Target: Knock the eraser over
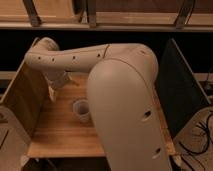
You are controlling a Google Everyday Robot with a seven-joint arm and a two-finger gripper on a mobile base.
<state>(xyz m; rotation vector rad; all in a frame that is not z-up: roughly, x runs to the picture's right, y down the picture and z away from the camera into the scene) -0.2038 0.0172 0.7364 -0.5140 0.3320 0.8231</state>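
A wooden table (55, 135) fills the lower half of the scene, with a wooden side wall (22, 97) at 9 o'clock and a dark panel (182, 85) at 3 o'clock. A bulky beige robot arm (125, 100) rises from 5 o'clock, covering much of the table's right side. It then reaches across to a bend at 10 o'clock and turns downward. The gripper (56, 84) hangs there over the table's far left corner, near 9 o'clock in the picture, and it is open. A small pale cup-shaped object (81, 110) stands upright on the table at 8 o'clock. It is near the gripper, at the gripper's 5 o'clock, and not touching it. The eraser cannot be picked out with certainty, and this object may or may not be it.
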